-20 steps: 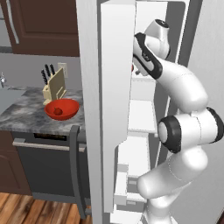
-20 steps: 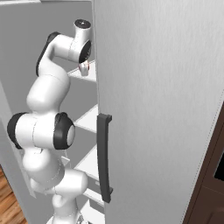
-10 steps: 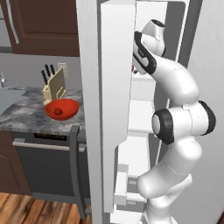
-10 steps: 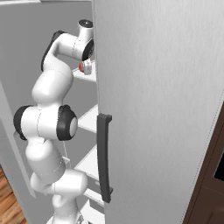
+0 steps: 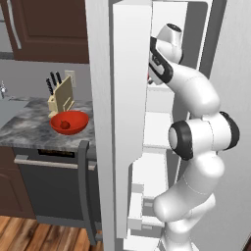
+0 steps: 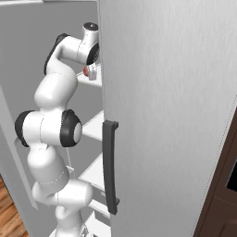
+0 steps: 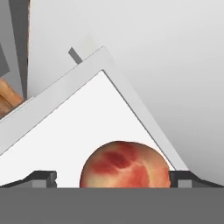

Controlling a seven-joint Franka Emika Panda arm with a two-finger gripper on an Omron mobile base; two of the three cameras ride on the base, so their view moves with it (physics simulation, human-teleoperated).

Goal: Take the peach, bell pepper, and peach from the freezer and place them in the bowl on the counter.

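The arm reaches high into the open freezer, its gripper brought up to a peach that sits on a white upper shelf. In the hand view the two fingertips stand wide apart on either side of the fruit, so the jaws are spread and not yet closed on it; whether they touch its skin cannot be told. From the right base view something small and reddish shows on the same shelf just beside the hand, most likely this same peach.

Out on the table to the left, the red bowl stands in front of a knife block, and one small dark-red round thing already lies inside it, which looks like the bell pepper. By that reading one item is delivered and this peach is about to be gripped. Left to do: close on it, draw it out past the door, carry it to the bowl, then fetch the other peach, whose place the pictures do not reveal.
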